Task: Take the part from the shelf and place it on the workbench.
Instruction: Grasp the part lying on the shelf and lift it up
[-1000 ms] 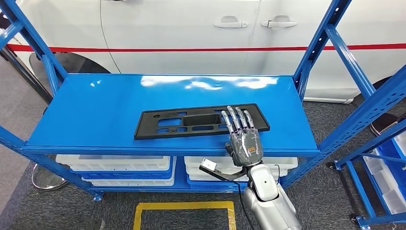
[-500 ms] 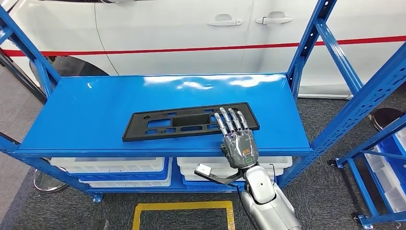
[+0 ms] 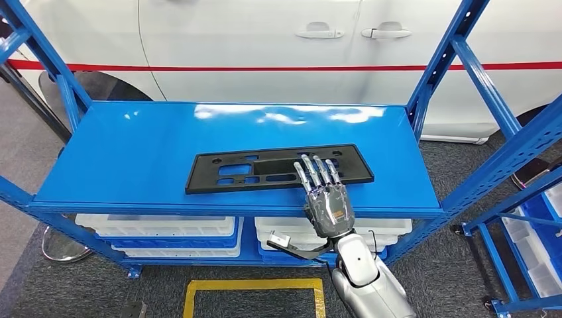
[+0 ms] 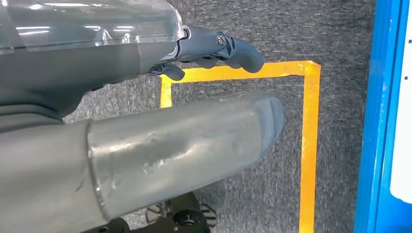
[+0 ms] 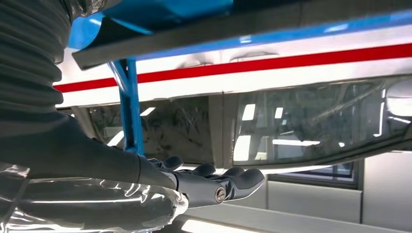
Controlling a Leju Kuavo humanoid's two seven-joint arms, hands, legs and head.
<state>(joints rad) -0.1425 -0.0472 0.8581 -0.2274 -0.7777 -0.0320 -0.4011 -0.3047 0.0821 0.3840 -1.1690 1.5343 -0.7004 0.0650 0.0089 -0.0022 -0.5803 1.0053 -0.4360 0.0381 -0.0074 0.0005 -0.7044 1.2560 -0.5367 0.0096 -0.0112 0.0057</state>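
Note:
A long flat black part with several cutouts lies on the blue shelf top, near its front edge. My right hand reaches up from below the shelf front, palm down. Its straight, spread fingers lie over the part's near edge, toward the right end, and hold nothing. From the right wrist, the same hand has its dark fingers stretched out flat. My left hand hangs over the grey carpet, its fingers loosely bent and holding nothing.
Blue uprights frame the shelf on both sides, and a white car stands close behind it. White bins sit on the level below. A yellow square marks the floor in front. Another blue rack stands at the right.
The camera swung aside and back. My right hand has slid a little left and back toward the shelf's front edge, so its fingertips reach less far across the part. The part has not moved.

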